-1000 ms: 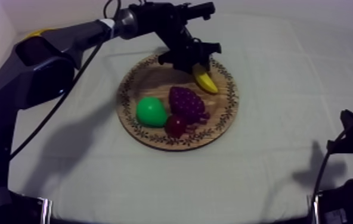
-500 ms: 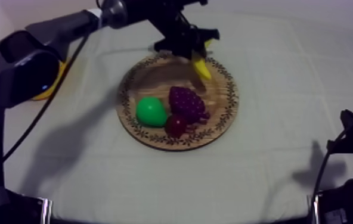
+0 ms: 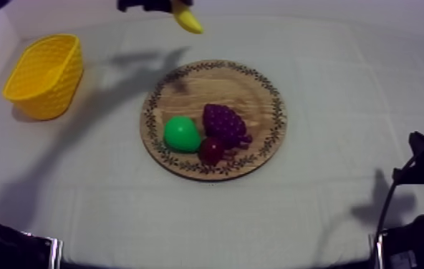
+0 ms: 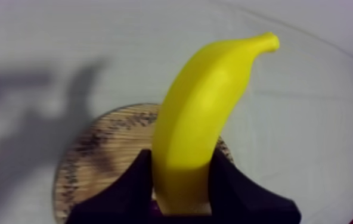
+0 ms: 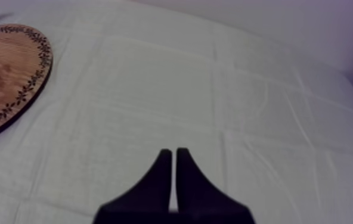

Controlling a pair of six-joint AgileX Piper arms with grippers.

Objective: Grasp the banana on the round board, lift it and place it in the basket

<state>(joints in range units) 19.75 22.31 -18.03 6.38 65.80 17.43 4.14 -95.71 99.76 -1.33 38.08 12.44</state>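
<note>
My left gripper (image 3: 163,6) hangs high over the far side of the table, shut on the yellow banana (image 3: 187,19), which sticks out toward the board. In the left wrist view the banana (image 4: 206,113) stands upright between the two black fingers (image 4: 132,184), with the round wooden board (image 4: 92,152) far below. The board (image 3: 258,89) lies mid-table and carries a green pear (image 3: 181,134), purple grapes (image 3: 223,123) and a small red fruit (image 3: 210,150). The yellow basket (image 3: 43,75) stands at the far left. My right gripper (image 5: 174,164) is shut on nothing, high over bare cloth.
My right arm (image 3: 422,179) rests at the table's right front corner. In the right wrist view the board's rim (image 5: 18,89) lies off to the side of the shut fingers. Bare cloth runs between the board and the basket.
My left gripper has lifted the banana off the board and carried it up and to the left. The left arm has swung away, uncovering the basket. The right arm has not moved.
</note>
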